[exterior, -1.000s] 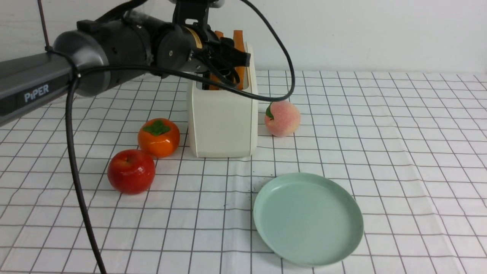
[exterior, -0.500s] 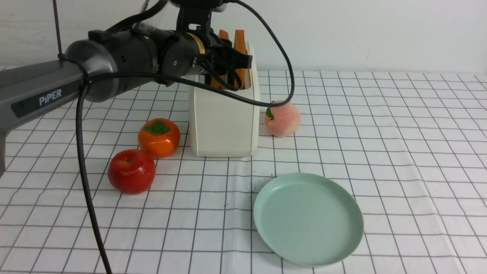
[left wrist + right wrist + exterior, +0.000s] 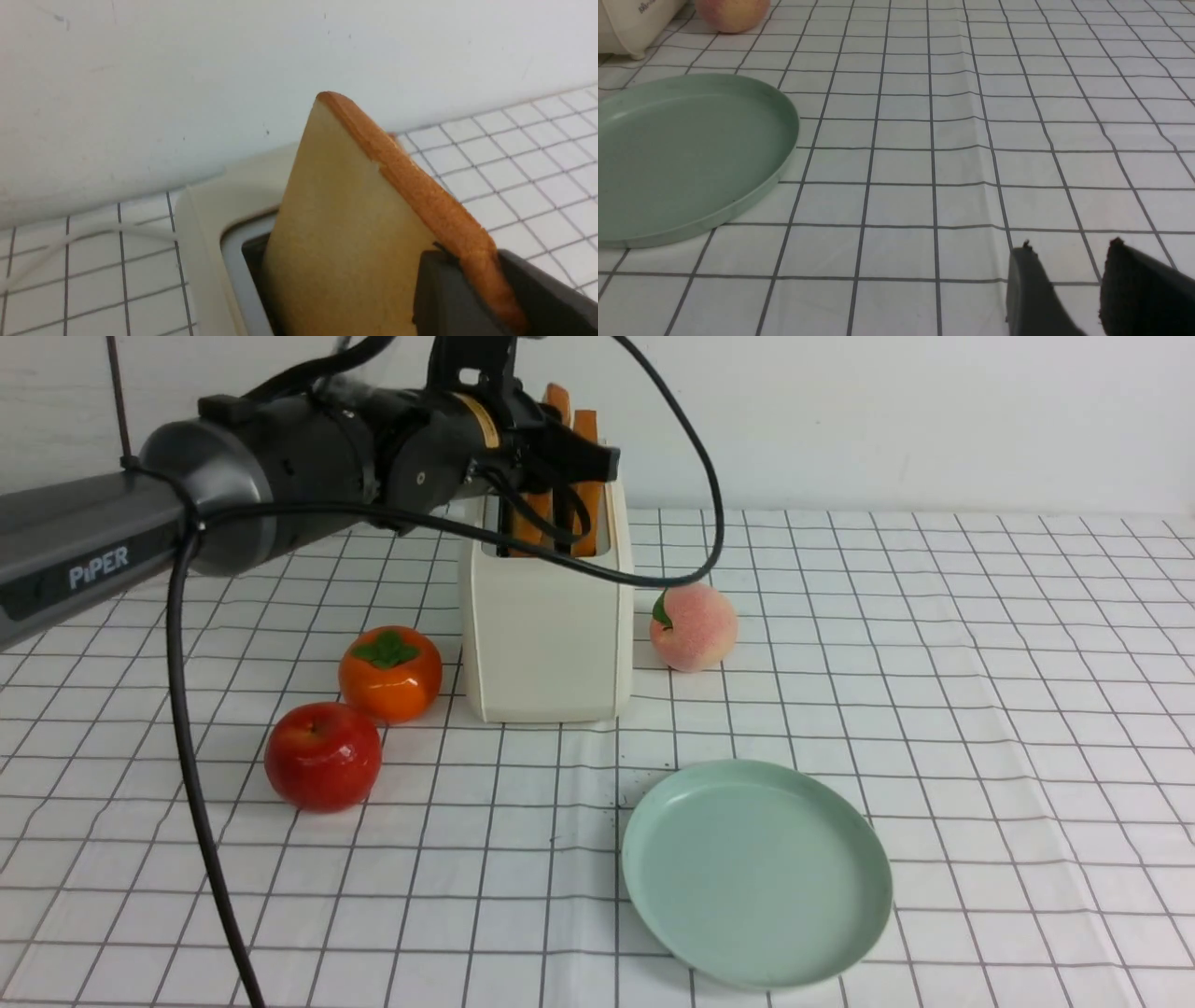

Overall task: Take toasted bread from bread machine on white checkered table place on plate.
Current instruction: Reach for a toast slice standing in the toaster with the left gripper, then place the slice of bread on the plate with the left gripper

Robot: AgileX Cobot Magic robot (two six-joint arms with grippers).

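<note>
I am clamping my left hand (image 3: 469,266) on the top crust edge of one toast (image 3: 336,219) standing in the toaster (image 3: 546,635) on the table (image 3: 934,663); I am judging it light, stiff and brittle, so pinching gently at the crust.

Checkered table (image 3: 980,709) holds bread machine (image 3: 546,635), plate (image 3: 756,868), apple (image 3: 323,756), persimmon (image 3: 390,674), peach (image 3: 694,627)
</note>
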